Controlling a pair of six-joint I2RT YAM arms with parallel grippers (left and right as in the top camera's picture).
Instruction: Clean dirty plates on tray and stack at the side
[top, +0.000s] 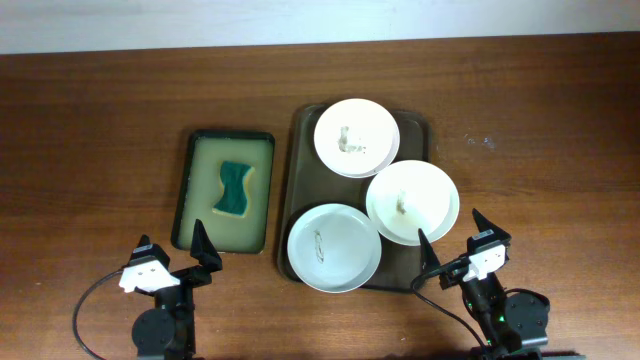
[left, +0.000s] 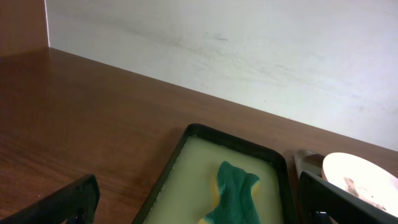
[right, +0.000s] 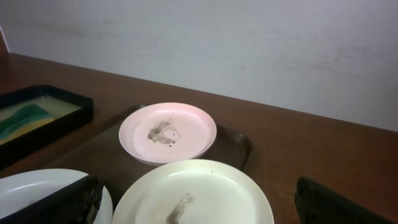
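Note:
Three white plates lie on the dark brown tray (top: 302, 160). The far plate (top: 356, 137) has a brownish smear, the right plate (top: 411, 202) has a small brown smear, and the near plate (top: 333, 247) has a faint grey mark. In the right wrist view the far plate (right: 168, 132) and the right plate (right: 193, 194) show, with the near plate (right: 31, 190) at lower left. My left gripper (top: 203, 250) is open and empty at the near end of the sponge tray. My right gripper (top: 452, 244) is open and empty just near of the right plate.
A smaller dark-green-rimmed tray (top: 195, 190) with pale yellowish inside holds a teal sponge (top: 235, 189) left of the brown tray; it also shows in the left wrist view (left: 186, 163) with the sponge (left: 235, 193). A white wall runs along the table's far edge.

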